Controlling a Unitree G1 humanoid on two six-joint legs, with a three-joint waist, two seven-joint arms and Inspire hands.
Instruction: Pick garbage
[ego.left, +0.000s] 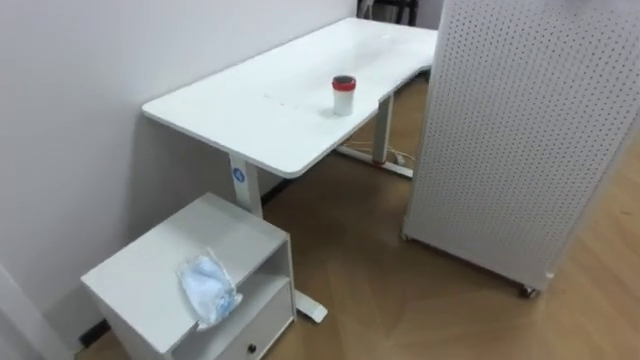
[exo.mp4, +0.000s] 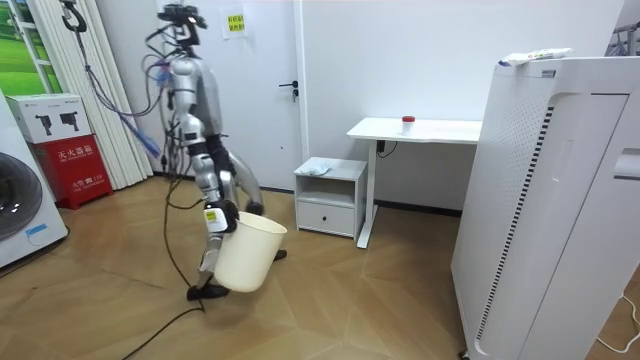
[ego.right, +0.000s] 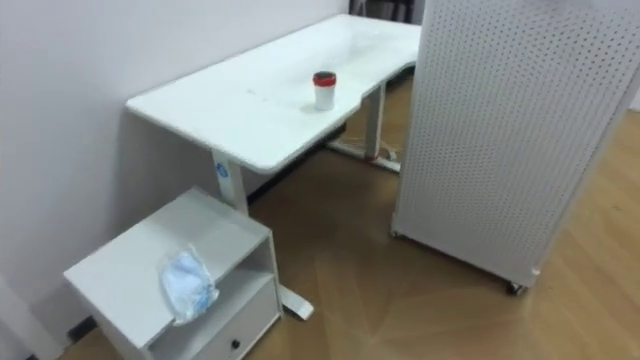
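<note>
Nothing's really legible here, tbh. Upper middle of the room view has a small yellow sign (exo.mp4: 234, 22), and the red box (exo.mp4: 76, 165) at left has white print. The desk leg has a round blue sticker (ego.left: 238, 175), but it's all too tiny to read.

Single items throughout, one of each kind.

One white desk (ego.left: 260, 110), one red-lidded white cup (ego.left: 343, 95), one low white cabinet (ego.left: 150, 265) with one open shelf and one drawer (exo.mp4: 325, 215), one crumpled blue-and-white wad (ego.left: 208, 288), one tall perforated white panel (ego.left: 520, 130). Counted in the room view as well: one white waste bin (exo.mp4: 245, 255), one washing machine (exo.mp4: 20, 200), one red box (exo.mp4: 75, 165) with one white carton (exo.mp4: 50, 115) on top of it, one white door (exo.mp4: 260, 100) with one dark handle (exo.mp4: 290, 87).
</note>
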